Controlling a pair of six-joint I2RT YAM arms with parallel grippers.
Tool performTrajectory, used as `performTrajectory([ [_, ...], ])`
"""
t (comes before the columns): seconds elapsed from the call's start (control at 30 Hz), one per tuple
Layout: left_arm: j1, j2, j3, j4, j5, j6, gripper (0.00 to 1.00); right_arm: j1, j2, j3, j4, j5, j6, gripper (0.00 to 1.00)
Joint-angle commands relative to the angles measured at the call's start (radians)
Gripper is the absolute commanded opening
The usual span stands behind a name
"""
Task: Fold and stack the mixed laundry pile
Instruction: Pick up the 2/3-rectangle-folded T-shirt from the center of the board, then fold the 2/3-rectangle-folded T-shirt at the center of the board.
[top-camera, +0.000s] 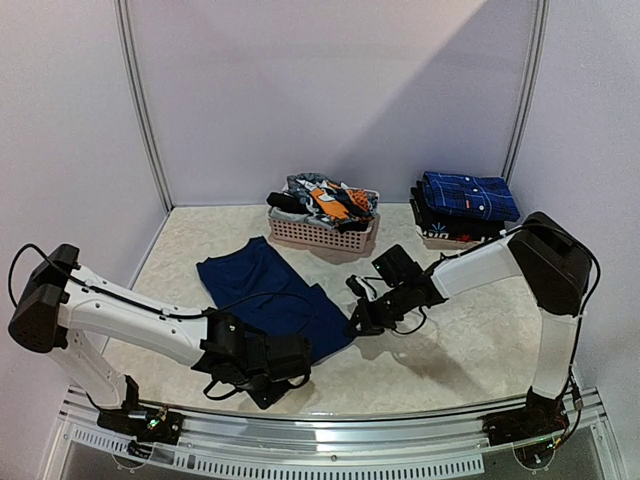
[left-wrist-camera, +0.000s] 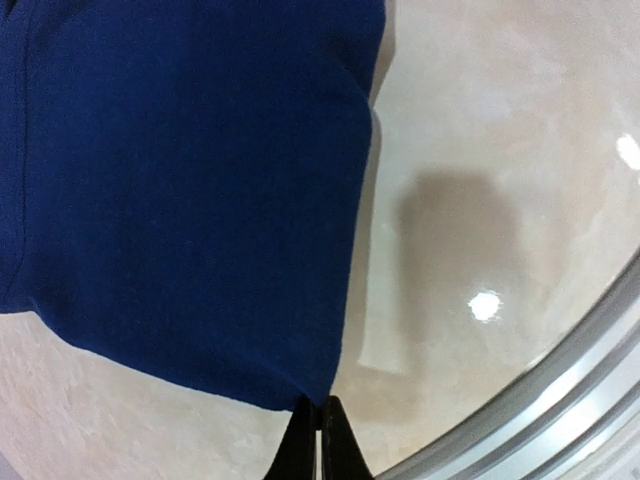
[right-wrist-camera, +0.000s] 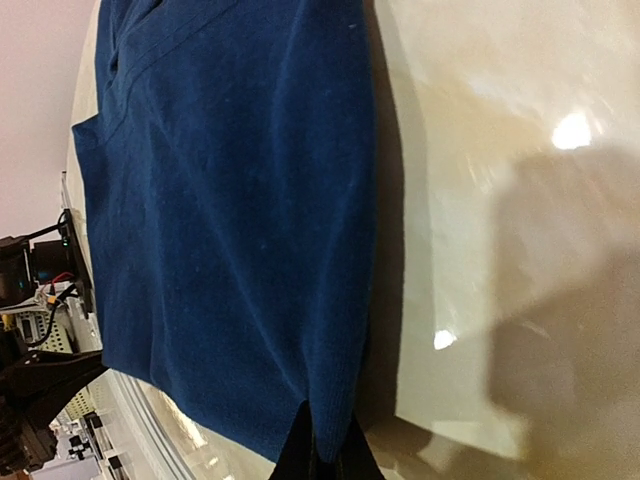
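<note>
Right at your near edge, at 6 o'clock in the top view, the metal rail (top-camera: 350, 432) runs across the front of the table (top-camera: 460, 345). Just past it, toward 7 o'clock, your left gripper (top-camera: 302, 356) sits low on the tabletop. In the left wrist view its fingers (left-wrist-camera: 332, 440) are pressed together, and the near corner of the navy garment (left-wrist-camera: 190, 200) runs straight into their tips, so it is pinching that corner.

A little farther in, close to the centre, your right gripper (top-camera: 357, 325) reaches across from the 3 o'clock side to the garment's right-hand edge. In the right wrist view its fingers (right-wrist-camera: 345, 455) are likewise closed. The hem of the cloth sits between them, beside a small slit, so it too is pinching fabric. The two grippers are near each other along the same near-right side of the garment.

The navy garment lies spread flat on the table, from those two pinched spots out toward 10 o'clock. Its far end stops just short of the basket (top-camera: 322, 238).

Farther back, at 12 o'clock, you have that pale pink slatted basket with the laundry pile (top-camera: 328, 200) heaped in it. Orange, black, white and grey pieces are jumbled together and rise above its rim.

At about 1 o'clock, near the back wall and apart from the basket, sits a folded stack (top-camera: 465, 198). A blue checked piece is on top, with darker ones beneath it.
</note>
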Motion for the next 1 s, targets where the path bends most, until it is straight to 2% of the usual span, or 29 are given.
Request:
performTrajectory([
  [0.0,-0.052,-0.011,0.039,-0.006,0.042,-0.016,0.00,-0.006,-0.064,-0.062,-0.078,0.064,-0.015,0.00],
  [0.33,-0.118,0.026,0.126,0.014,0.067,-0.003,0.00,-0.006,-0.235,-0.170,-0.190,0.163,-0.032,0.00],
  [0.5,-0.151,0.046,0.206,-0.052,0.038,0.001,0.00,-0.006,-0.346,-0.184,-0.278,0.217,-0.040,0.00],
  [0.7,-0.169,0.021,0.237,-0.066,0.029,0.005,0.00,-0.006,-0.443,-0.120,-0.394,0.255,-0.058,0.00],
  [0.97,-0.169,-0.068,0.239,-0.105,-0.023,0.002,0.00,-0.006,-0.437,0.041,-0.515,0.274,-0.095,0.00],
])
